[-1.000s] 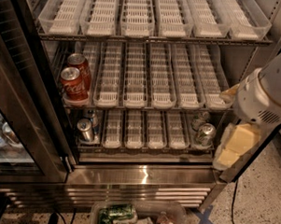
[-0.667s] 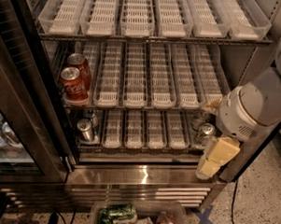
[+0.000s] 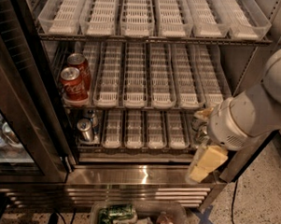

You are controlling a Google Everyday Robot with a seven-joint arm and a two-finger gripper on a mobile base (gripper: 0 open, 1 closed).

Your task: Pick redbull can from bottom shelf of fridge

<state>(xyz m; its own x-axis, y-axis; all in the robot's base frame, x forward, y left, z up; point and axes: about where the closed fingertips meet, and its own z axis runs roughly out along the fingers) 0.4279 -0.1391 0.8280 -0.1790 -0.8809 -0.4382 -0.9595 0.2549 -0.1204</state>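
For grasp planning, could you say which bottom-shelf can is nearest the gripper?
The right-end can, half hidden by the arm, just above the gripper; the other two cans stand far left.

Cream-yellow tool point(image 3: 201, 169) at right of white-slotted bottom shelf point(image 3: 135, 130), red cans point(image 3: 74, 81) above

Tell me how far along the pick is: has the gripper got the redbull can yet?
Not yet. Done: the fridge stands open, its bottom shelf exposed. In hand: the gripper hangs low at the right, in front of the steel sill, holding nothing I can see. Left: cross to the shelf's left end, where the redbull can stands with its twin behind it, grasp it and lift it out.
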